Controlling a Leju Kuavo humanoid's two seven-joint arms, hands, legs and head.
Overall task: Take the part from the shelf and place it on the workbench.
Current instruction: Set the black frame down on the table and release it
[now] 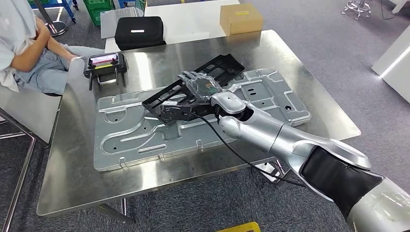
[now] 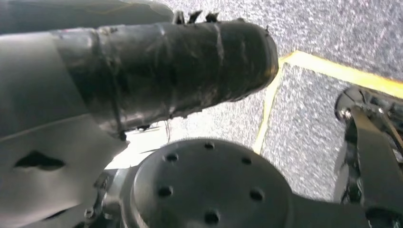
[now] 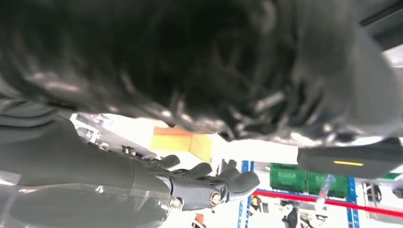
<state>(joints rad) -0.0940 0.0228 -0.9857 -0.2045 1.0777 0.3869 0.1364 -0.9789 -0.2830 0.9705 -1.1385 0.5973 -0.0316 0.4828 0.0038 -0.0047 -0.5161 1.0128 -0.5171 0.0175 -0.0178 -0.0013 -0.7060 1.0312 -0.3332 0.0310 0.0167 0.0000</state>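
Observation:
The part is a long black plastic frame [image 1: 226, 64], lying aslant over a large grey stamped metal plate [image 1: 130, 130] on the steel workbench [image 1: 72, 183]. My right hand [image 1: 199, 87] reaches in from the lower right and lies open over the frame near its middle. I cannot tell whether the frame's lower end touches the plate. In the right wrist view my taped thumb [image 3: 190, 61] looms close above the outstretched dark fingers [image 3: 209, 185]. My left hand [image 2: 157, 71] hangs over the grey floor, its taped thumb stretched out with nothing against it.
A handheld controller [image 1: 104, 65] sits at the workbench's far left, beside a seated person [image 1: 29, 48]. Behind the bench, a white table holds a black case [image 1: 140, 31] and a cardboard box [image 1: 241, 18]. A black cable [image 1: 232, 150] trails from my right wrist.

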